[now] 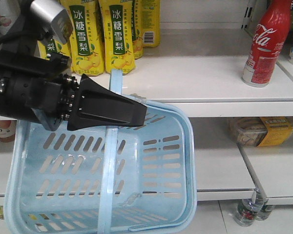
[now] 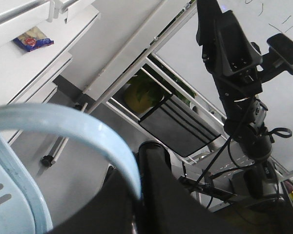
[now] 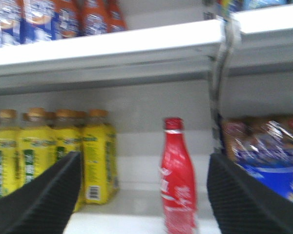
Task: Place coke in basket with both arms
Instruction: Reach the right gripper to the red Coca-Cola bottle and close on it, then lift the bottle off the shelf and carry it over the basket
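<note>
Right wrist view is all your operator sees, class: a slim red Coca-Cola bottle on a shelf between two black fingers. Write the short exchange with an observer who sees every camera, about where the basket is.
Operator: My open right gripper faces the slim red metal-look Coca-Cola bottle. Where is the drop-off?
Observer: Front view: a pale blue slotted plastic basket hangs tilted before the shelves, lower left of that bottle.
Operator: What holds it?
Observer: The left gripper, a black wedge, is shut across its pale blue hoop handle.
</note>
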{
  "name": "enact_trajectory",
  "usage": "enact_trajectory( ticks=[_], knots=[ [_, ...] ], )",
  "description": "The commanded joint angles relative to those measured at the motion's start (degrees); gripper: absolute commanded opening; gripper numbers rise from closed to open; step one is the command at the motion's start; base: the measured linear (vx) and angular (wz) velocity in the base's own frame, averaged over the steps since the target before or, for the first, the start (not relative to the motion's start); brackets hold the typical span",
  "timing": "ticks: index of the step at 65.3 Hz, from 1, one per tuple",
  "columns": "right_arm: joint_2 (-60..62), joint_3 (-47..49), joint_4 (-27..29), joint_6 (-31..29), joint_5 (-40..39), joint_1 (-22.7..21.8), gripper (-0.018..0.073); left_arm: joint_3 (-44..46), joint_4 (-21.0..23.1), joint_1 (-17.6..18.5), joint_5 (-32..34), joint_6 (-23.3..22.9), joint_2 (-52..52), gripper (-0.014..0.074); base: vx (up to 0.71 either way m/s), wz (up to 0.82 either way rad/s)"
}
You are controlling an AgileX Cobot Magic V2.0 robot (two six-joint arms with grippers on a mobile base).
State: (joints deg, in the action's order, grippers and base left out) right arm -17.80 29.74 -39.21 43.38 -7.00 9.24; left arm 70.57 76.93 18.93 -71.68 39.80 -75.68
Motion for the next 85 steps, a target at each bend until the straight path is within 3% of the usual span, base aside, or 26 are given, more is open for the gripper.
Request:
enact_trajectory(
  ticks=[1,28,47,60,70,83,85],
  knots=[
    [-5.54,3.56,-0.57,0.09,-4.56,-0.05,0.0585,1.73,5.13,0.13,0.79,1.70,1.87,-0.0006,0.00,0.00],
    [-30.07,19.88,-0.65,-0.85,3.93,-0.05,0.0585,1.73,5.19,0.13,0.79,1.70,1.87,-0.0006,0.00,0.00],
    [-46.09,31.99,-2.17,-0.84,4.56,-0.05,0.0585,1.73,5.13,0.13,0.79,1.70,1.87,-0.0006,0.00,0.00],
    [-53.49,40.10,-2.59,-0.84,10.91,-0.05,0.0561,1.73,5.13,0.13,0.79,1.70,1.87,-0.0006,0.00,0.00],
    [-54.44,41.55,-5.10,-0.79,11.22,-0.05,0.0415,1.73,5.13,0.13,0.79,1.70,1.87,-0.0006,0.00,0.00],
    [-50.94,41.55,-5.10,-0.84,15.75,-0.05,0.0009,1.73,5.13,0.13,0.79,1.70,1.87,-0.0006,0.00,0.00],
    [-50.04,41.55,-5.10,-0.84,17.27,-0.05,-0.0017,1.73,5.13,0.13,0.79,1.70,1.87,-0.0006,0.00,0.00]
  ],
)
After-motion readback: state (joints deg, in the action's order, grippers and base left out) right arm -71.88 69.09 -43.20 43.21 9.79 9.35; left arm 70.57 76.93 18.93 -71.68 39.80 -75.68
